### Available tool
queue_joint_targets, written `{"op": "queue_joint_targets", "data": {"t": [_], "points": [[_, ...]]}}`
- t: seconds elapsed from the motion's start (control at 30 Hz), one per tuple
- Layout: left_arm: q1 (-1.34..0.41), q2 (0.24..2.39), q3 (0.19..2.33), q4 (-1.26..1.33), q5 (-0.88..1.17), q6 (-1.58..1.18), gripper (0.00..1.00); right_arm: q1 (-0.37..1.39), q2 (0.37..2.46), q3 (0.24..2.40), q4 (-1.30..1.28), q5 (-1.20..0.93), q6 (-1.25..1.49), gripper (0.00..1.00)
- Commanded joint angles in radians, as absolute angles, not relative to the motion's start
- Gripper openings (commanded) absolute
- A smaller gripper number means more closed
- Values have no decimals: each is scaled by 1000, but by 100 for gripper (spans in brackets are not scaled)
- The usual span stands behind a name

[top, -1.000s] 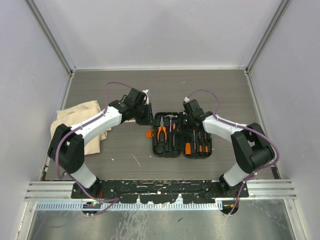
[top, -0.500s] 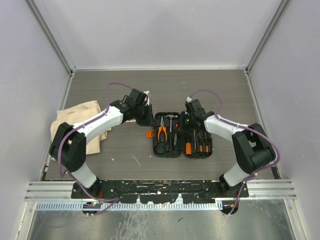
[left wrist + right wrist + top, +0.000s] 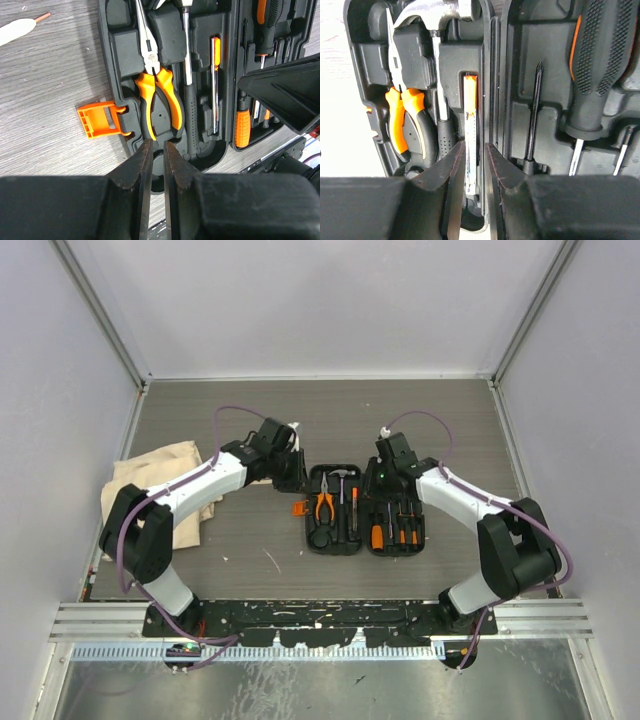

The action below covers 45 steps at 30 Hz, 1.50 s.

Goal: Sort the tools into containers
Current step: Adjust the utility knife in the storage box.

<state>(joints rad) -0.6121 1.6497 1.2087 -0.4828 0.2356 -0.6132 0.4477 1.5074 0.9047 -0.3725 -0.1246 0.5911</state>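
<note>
The black tool case (image 3: 361,512) lies open mid-table. In its left half sit the orange-handled pliers (image 3: 172,100), the hammer (image 3: 435,12) and the thin orange-tipped driver (image 3: 470,95), each in a slot. Black-and-orange screwdrivers (image 3: 600,60) fill the right half. My right gripper (image 3: 474,145) hovers over the thin driver with its jaws apart, and the driver lies in its slot below the gap. Beside the case's far left corner, my left gripper (image 3: 158,142) has a narrow gap between its jaws and holds nothing. The beige cloth bag (image 3: 165,485) lies at the left.
An orange latch (image 3: 97,118) sticks out from the case's left side. A pale stick with a reddish tip (image 3: 17,30) lies on the table beyond it. A thin pale sliver (image 3: 271,560) lies in front of the case. Walls enclose the table.
My right gripper's jaws have parted and that arm has drawn back slightly to the right. The left arm has barely shifted.
</note>
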Motion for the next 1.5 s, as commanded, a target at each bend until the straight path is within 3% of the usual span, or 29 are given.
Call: {"op": "queue_joint_targets", "data": {"t": [0.0,0.7,1.47], "points": [[-606,1652,1234,-453,256,-611,15,457,1467,968,-412,-68,563,27],[-606,1652,1230,-461,253,-604,14,575,1632,1063,-472,49,570,22],[-606,1657,1228,-462,253,-606,13,616,1707,1105,-546,91,543,9]]}}
